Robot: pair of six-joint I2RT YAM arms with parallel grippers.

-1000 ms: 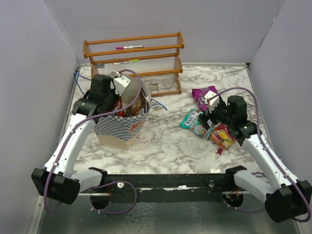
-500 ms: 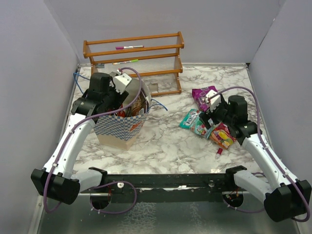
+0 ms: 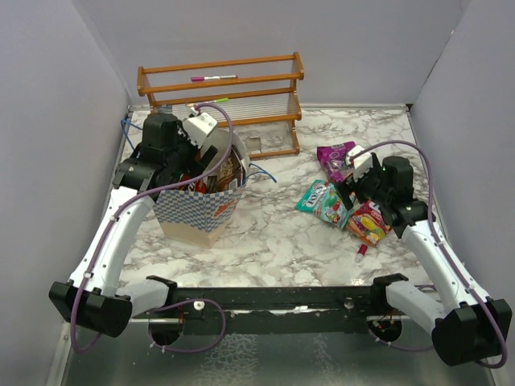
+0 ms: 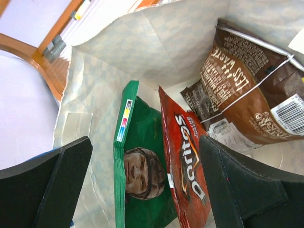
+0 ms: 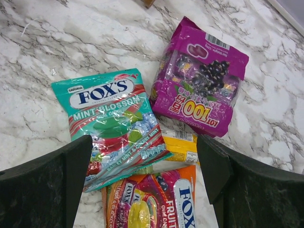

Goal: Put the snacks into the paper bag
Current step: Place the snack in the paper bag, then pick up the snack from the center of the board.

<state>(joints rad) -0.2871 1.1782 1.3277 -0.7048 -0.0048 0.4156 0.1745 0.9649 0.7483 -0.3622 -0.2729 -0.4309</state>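
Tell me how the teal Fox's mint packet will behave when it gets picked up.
The teal Fox's mint packet looks like thin glossy film, so it is probably slippery and floppy, not stiff. Its surface is wrinkled and uneven, so loose contents will likely sag and shift when lifted. Its lower edge overlaps the red-yellow Fox's packet, which a push may drag along.

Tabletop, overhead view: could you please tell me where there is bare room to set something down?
Bare marble lies between the paper bag and the teal pack, and at the far right behind the magenta pack. Crowded: around the red-yellow pack under the right end effector.
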